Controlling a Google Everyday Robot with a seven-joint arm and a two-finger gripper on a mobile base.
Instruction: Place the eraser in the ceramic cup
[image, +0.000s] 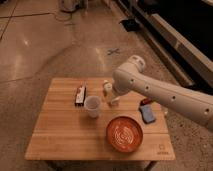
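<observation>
The eraser (80, 95), a small dark block with a white patch, lies on the wooden table (60, 135) at the back left. The white ceramic cup (92, 106) stands upright just right of and in front of it. My arm reaches in from the right, its white elbow above the table's back edge. My gripper (115, 100) hangs high over the table beside the pale bottle (107, 90), right of the cup and apart from the eraser. The gripper holds nothing that I can see.
An orange-red bowl with white swirls (124, 134) sits at the front right of the table. A small flat blue object (147, 113) lies at the right edge. The floor around the table is bare concrete; dark shelving runs along the right.
</observation>
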